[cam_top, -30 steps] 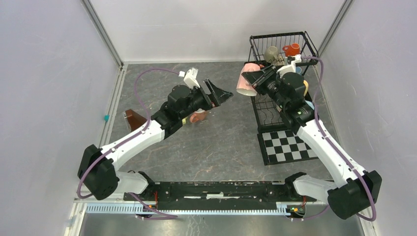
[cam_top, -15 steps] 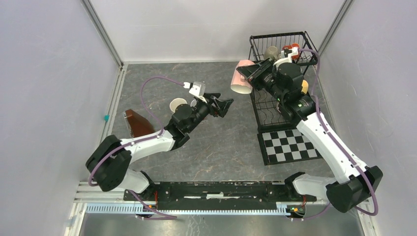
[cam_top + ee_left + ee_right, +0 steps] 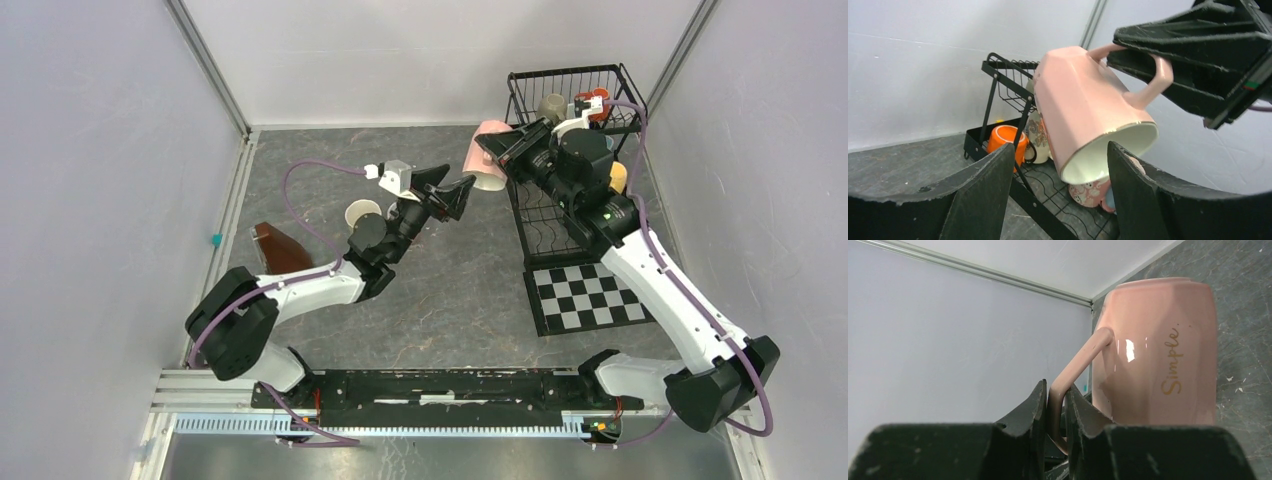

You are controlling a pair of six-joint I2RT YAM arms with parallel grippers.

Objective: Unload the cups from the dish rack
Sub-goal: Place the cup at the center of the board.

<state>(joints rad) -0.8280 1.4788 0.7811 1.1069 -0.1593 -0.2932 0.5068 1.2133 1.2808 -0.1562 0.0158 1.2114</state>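
My right gripper (image 3: 503, 152) is shut on the handle of a plain pink mug (image 3: 486, 166) and holds it in the air, left of the black wire dish rack (image 3: 520, 92). In the right wrist view the jaws (image 3: 1054, 400) pinch the handle and the mug (image 3: 1158, 355) reads "Simple". My left gripper (image 3: 450, 190) is open and empty just below-left of this mug. In the left wrist view its tips (image 3: 1060, 190) flank the mug's open rim (image 3: 1088, 115). The rack (image 3: 998, 80) holds an orange mug (image 3: 1005, 142), a cream patterned mug (image 3: 1040, 140) and a pink patterned mug (image 3: 1093, 192).
A cream cup (image 3: 362, 213) and a brown wedge (image 3: 280, 250) sit on the table at the left. A checkered mat (image 3: 590, 295) lies in front of the rack. The upper tier holds a grey-olive mug (image 3: 552, 106) and an orange mug (image 3: 597, 100).
My left arm has swung back and its open gripper has risen to the pink mug. My right gripper has carried the mug slightly left and up. The cream cup has come into view.
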